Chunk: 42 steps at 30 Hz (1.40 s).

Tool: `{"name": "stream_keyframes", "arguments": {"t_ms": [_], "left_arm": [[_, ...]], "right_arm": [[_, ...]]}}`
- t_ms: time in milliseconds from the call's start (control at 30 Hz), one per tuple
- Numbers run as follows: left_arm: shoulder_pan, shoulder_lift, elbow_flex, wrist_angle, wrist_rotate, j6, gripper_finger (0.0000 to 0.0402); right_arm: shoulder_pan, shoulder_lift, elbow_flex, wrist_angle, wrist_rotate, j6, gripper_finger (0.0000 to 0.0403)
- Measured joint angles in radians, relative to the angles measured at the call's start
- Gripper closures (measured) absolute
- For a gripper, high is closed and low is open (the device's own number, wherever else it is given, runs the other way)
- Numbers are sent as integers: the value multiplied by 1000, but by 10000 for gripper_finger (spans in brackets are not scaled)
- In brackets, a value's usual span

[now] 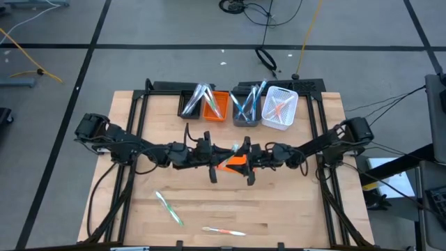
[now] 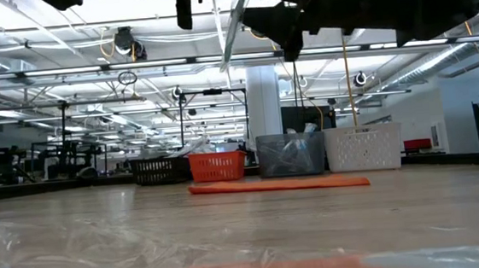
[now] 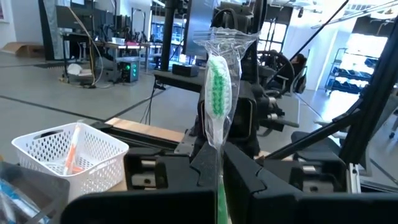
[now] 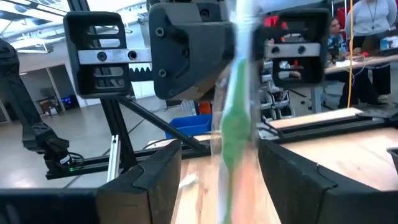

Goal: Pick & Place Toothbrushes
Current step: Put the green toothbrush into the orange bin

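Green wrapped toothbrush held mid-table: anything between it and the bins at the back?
Nothing visible. The green toothbrush is up off the table between the left pincer and right pincer. The wood between there and the bins is bare apart from the flat orange sheet below.

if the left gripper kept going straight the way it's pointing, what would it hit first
Most likely the right gripper, which faces it directly across the wrapped green toothbrush that the left gripper holds. Depth is unclear, but nothing else shows between them.
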Motion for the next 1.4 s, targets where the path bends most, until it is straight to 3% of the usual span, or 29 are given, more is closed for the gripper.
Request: {"name": "stream_keyframes", "arguments": {"t_ms": [167,333,767,1100,1200,1400], "left_arm": [[0,0,0,0,0,7,399],[-1,0,0,-7,-21,31,391],[2,-11,1,-124,-27,72,385],[-1,-89,2,-308,-66,71,384],[-2,-119,-1,-417,-66,61,384],[-3,-115,0,-474,-57,32,362]], "right_arm": [[0,39,35,-13,0,-7,243],[0,35,36,-63,3,-24,366],[0,11,36,-185,44,-32,366],[14,-186,17,-447,105,-59,366],[11,-247,5,-520,107,-31,366],[-30,-315,-5,-682,154,45,366]]}}
